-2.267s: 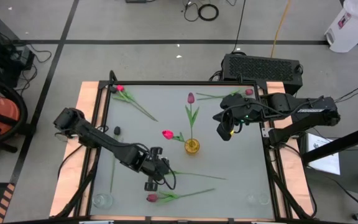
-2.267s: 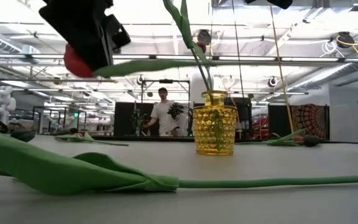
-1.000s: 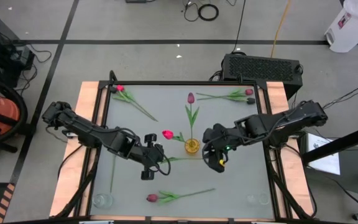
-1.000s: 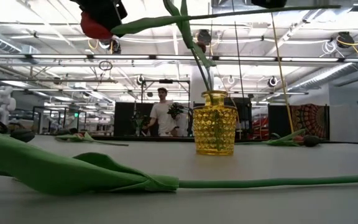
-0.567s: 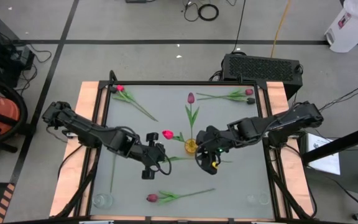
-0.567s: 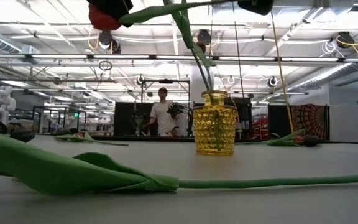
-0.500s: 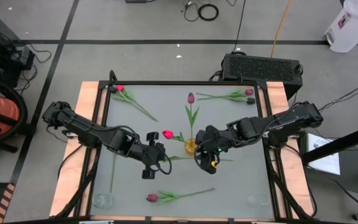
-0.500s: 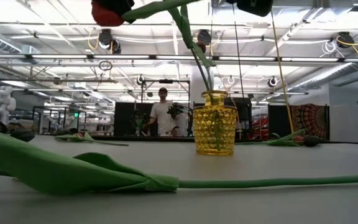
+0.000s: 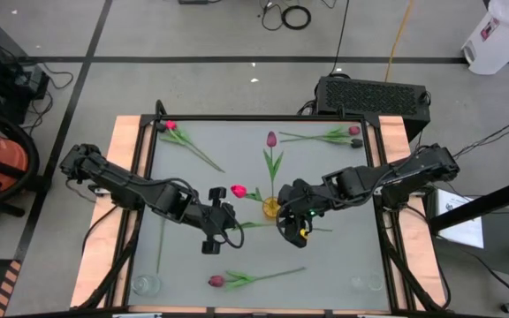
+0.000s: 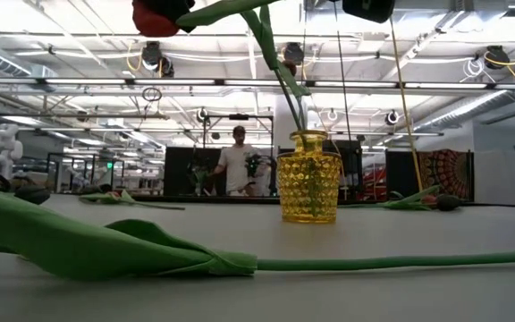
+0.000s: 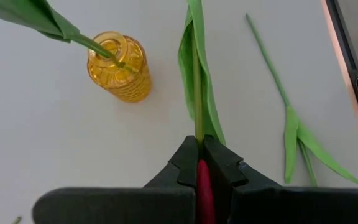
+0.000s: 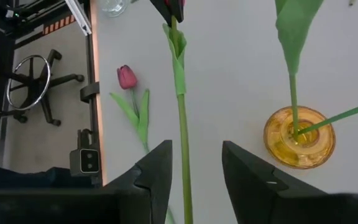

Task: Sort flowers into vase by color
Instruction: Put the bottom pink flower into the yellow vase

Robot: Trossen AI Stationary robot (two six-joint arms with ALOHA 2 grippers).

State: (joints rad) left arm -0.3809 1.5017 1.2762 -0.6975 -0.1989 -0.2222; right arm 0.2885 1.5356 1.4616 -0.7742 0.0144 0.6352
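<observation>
No readable writing anywhere. Left gripper (image 11: 199, 163) jaws clamp a red tulip (image 11: 196, 93) above the surface (image 9: 343, 256) — right gripper (image 12: 191, 180) jaws gape around its stem, near the yellow vase (image 9: 272, 208).

Low view: left gripper (image 10: 164, 11) cut by the top edge; only its underside and part of the red tulip head (image 10: 155, 20) show. A second dark gripper (image 10: 369, 9) is also cropped at the top edge, fingers not visible.

Left wrist view: red tulip head (image 11: 204, 198) mostly hidden between the closed fingers (image 11: 186, 163); only a thin red strip shows. A leaf (image 11: 27, 15) runs out at the upper corner.

Right wrist view: held stem (image 12: 182, 118) runs out at the bottom edge between the fingers (image 12: 157, 174); contact there cannot be told. Yellow vase (image 12: 299, 138) stems leave the frame; blooms unseen.

High view: clear vases (image 9: 146, 284) near the table's (image 9: 343, 265) front edge faint.
</observation>
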